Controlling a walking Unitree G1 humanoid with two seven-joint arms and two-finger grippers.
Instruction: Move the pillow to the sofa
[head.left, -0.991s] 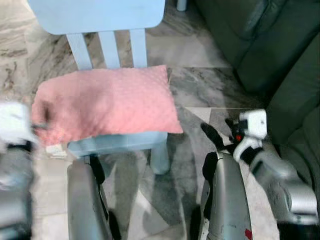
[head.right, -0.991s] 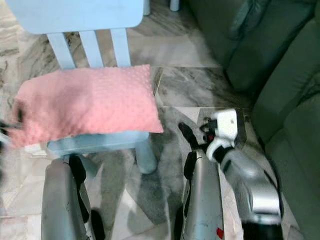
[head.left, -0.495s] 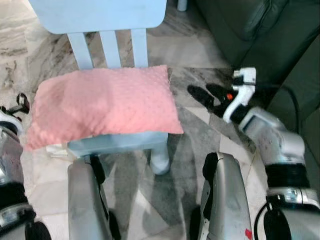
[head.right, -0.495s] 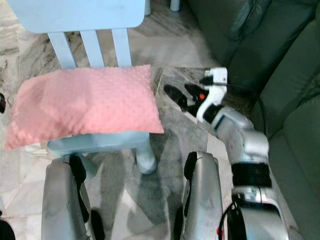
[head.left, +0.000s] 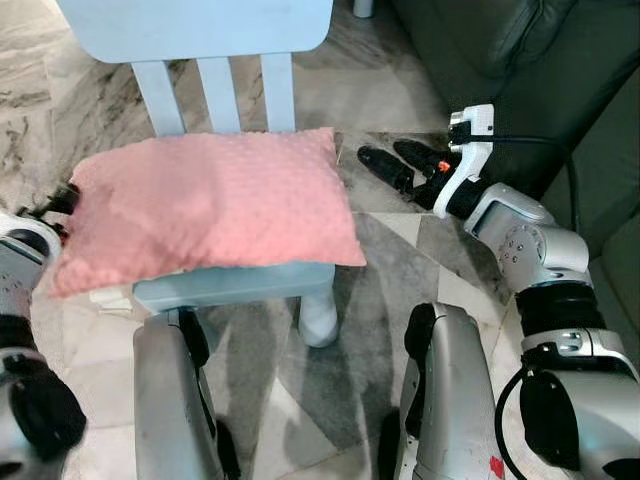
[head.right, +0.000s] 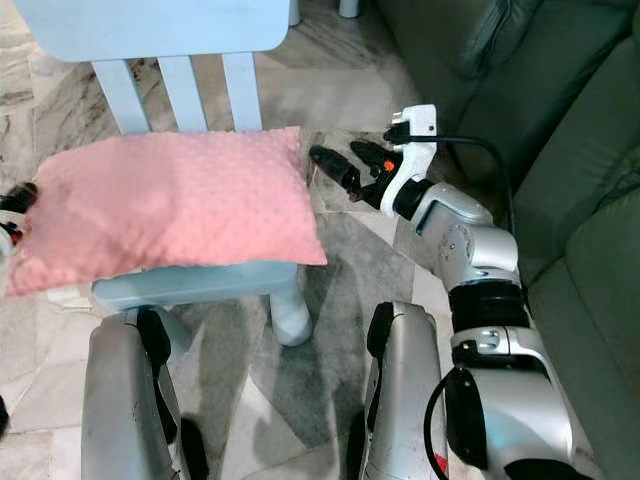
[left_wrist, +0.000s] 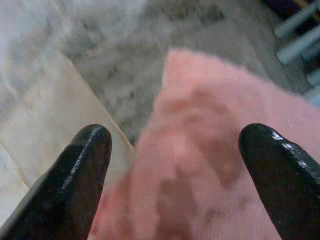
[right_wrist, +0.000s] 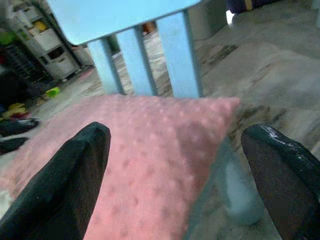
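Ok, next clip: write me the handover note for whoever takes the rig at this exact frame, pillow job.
Left gripper: jaws open, at the pillow's left end, nothing held.
Right gripper: jaws open, just off the pillow's right corner, apart from it.
Pink pillow: lying flat on the seat of the light blue chair, overhanging it on both sides.
Green sofa: to the robot's right, behind the right arm.
Done: both grippers brought to opposite ends of the pillow.
Left: close in on both ends, lift the pillow off the chair, turn right, set it on the sofa.
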